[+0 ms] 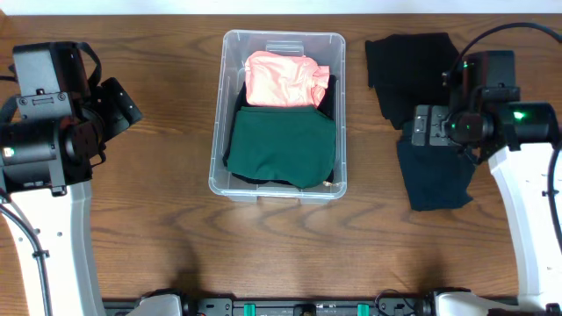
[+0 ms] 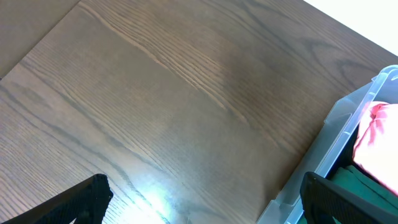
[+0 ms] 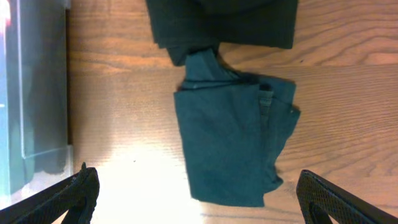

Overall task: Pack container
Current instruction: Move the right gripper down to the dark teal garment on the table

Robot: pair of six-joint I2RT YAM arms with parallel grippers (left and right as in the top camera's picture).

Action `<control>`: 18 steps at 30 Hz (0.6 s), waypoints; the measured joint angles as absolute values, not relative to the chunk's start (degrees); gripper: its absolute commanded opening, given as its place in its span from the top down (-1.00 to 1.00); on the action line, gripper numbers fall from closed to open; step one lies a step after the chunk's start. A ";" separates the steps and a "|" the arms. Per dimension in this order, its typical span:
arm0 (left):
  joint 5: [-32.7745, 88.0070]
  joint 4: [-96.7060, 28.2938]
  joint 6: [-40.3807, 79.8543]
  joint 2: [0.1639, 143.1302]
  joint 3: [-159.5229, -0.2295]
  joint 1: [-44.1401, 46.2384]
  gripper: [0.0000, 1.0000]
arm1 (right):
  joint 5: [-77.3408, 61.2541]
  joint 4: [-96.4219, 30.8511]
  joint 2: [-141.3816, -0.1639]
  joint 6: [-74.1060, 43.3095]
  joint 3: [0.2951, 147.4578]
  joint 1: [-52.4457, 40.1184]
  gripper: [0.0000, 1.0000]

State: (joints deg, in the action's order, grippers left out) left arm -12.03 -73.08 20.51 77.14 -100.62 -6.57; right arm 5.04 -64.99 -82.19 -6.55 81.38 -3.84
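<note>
Closest to the left wrist lens are that arm's own two black fingertips [image 2: 87, 198], poking in at the bottom corners with bare wood between them; the left jaws stand wide apart and hold nothing. The right wrist view shows its own fingertips [image 3: 71, 193] the same way; the right jaws are spread wide and empty, hanging above a folded dark teal cloth [image 3: 233, 143] that lies flat on the surface [image 3: 348, 93]; the cloth's upper edge touches a near-black cloth [image 3: 224, 22] at the top of the frame.

Only the overhead view gives the whole layout; the container [image 1: 219, 114] sits mid-surface between the two arms, its long side running away from the robot; inside, a pink garment [image 1: 281, 79] fills the far half and a dark green garment [image 1: 283, 147] the near half, with a sliver of black fabric [image 1: 327, 95] showing by the right wall. The left arm [image 1: 53, 114] is well apart from the container; the right arm [image 1: 474, 118] hangs over the two cloths to its right and hides the place where they meet, which the right wrist view shows plainly.

The left wrist view catches just one corner of the container at its right edge, with pink and green inside; the right wrist view sees only a clear wall along its left edge.
</note>
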 measured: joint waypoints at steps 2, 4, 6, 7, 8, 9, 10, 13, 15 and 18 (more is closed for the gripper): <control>-12.03 -73.08 20.51 77.14 -100.62 -6.55 -0.95 | 6.63 -65.91 -82.83 -7.31 81.38 -5.58 -0.99; -12.03 -73.10 20.51 77.14 -100.62 -6.55 -0.96 | 9.26 -66.92 -83.92 -8.21 81.38 -7.73 -0.98; -12.03 -73.08 20.51 77.14 -100.62 -6.57 -0.96 | 12.32 -67.48 -85.56 -9.28 81.38 -10.09 -0.99; -12.03 -73.10 20.51 77.14 -100.62 -6.57 -0.96 | 13.67 -67.53 -86.39 -9.82 81.36 -11.09 -0.99; -12.03 -73.08 20.51 77.14 -100.62 -6.57 -0.96 | 14.85 -67.51 -87.24 -10.26 81.36 -11.94 -0.99; -12.03 -73.08 20.51 77.14 -100.62 -6.57 -0.96 | 16.12 -67.40 -88.47 -10.72 81.32 -12.86 -0.98; -12.03 -73.08 20.51 77.14 -100.62 -6.57 -0.96 | 16.93 -67.18 -89.34 -11.00 81.23 -13.43 -0.98; -12.03 -73.08 20.51 77.14 -100.62 -6.55 -0.96 | 18.72 -66.52 -92.55 -11.68 80.77 -14.04 -0.98; -12.03 -73.08 20.51 77.14 -100.62 -6.55 -0.96 | 19.49 -66.39 -94.67 -12.05 80.42 -14.06 -0.99; -12.03 -73.08 20.51 77.14 -100.64 -6.57 -0.96 | 20.40 -66.39 -97.78 -12.60 80.05 -14.57 -0.99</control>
State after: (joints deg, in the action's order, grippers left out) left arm -12.03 -73.08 20.51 77.14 -100.64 -6.57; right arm 20.40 -66.39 -97.78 -12.60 80.05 -14.57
